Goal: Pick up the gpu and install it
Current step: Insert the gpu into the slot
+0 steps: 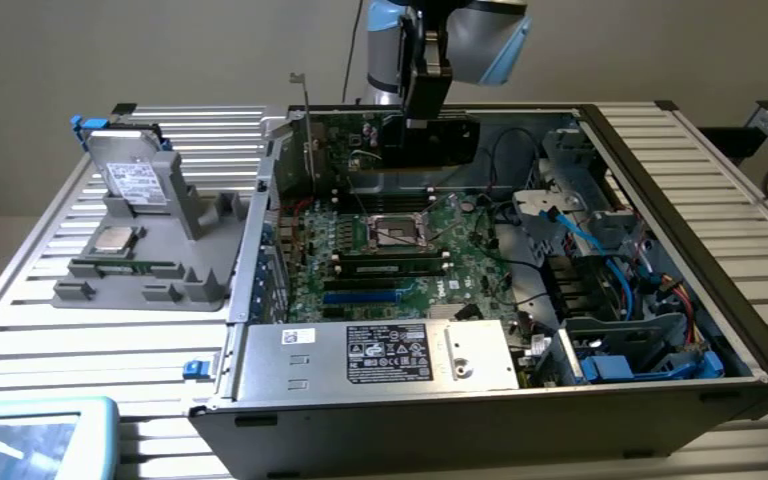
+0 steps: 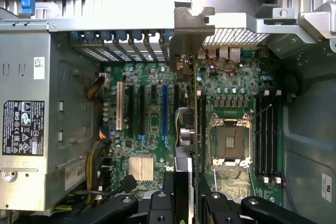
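The gpu [image 1: 357, 145] hangs on edge over the far end of the open computer case [image 1: 704, 290], green board facing the exterior view's front, its silver bracket [image 1: 301, 95] sticking up at the exterior view's left. My gripper [image 1: 427, 122] comes down from above and is shut on the card's upper edge. In the wrist view the gpu [image 2: 187, 129] shows edge-on between my black fingers [image 2: 168, 184], its bracket [image 2: 191, 30] close to the case's rear slot wall. The card sits above the motherboard [image 2: 147, 124], between the blue slot [image 2: 164, 108] and the CPU socket [image 2: 229, 142].
A grey fixture [image 1: 144, 275] on the slatted table at the exterior view's left holds a silvery drive [image 1: 137, 175], a processor chip [image 1: 115, 238] and a memory stick [image 1: 124, 267]. The power supply [image 1: 371, 355] fills the case's near end. Blue cables and drive bays [image 1: 611, 300] crowd its right side.
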You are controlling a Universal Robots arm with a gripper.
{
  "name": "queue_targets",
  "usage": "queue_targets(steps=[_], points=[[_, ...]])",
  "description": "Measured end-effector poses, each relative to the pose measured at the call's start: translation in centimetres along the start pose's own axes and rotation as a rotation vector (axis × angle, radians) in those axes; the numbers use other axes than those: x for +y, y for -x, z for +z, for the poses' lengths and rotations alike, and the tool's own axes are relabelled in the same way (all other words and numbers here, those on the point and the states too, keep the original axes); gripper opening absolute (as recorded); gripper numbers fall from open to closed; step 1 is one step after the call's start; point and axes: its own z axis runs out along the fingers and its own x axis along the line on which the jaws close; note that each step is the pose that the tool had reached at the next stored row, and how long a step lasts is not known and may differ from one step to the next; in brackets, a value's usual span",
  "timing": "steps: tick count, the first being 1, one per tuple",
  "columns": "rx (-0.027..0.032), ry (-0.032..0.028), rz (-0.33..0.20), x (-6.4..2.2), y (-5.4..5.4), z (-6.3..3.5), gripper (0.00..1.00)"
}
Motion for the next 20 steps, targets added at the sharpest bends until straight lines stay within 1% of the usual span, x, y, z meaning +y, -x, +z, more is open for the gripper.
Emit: queue_targets(steps=[20], points=[[0.0,0.0001,0.0,0.0,-0.06,0.19,0.27]])
